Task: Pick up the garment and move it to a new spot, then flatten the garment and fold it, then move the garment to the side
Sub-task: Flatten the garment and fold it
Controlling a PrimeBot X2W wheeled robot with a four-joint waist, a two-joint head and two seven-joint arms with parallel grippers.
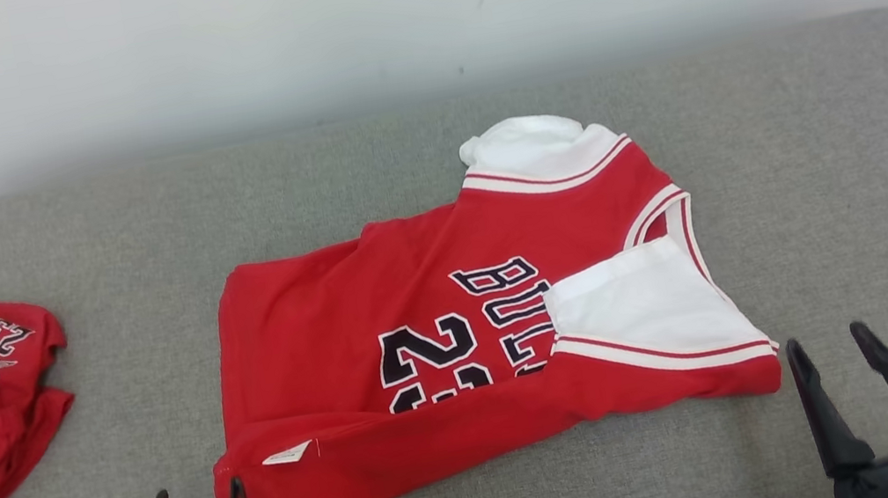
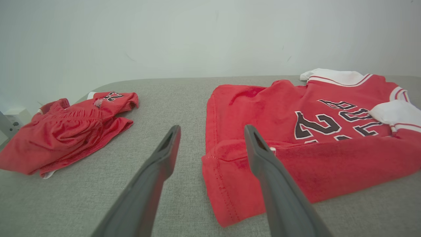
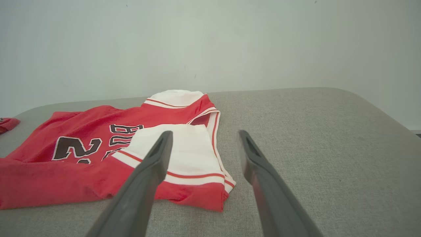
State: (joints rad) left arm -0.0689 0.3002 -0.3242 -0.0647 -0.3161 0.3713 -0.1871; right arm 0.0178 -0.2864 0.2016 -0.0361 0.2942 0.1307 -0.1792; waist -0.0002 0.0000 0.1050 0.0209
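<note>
You get soft, even light in all 3 views: bright and flat. The red garment [image 1: 442, 347] throws just a thin, faint shadow on the grey cushion [image 1: 840, 159] along its near edge, so the light reads as diffuse, from above as far as the shadows tell. The wall [image 1: 198, 47] behind the garment looks pale w/ a slight green cast. Head view is a bit soft; the cushion weave beside the garment is sharper in both wrist views. There the cushion's far edge behind the garment bows (wide-angle), and the left gripper's fingers [image 2: 154, 184] blur closest to the lens.
</note>
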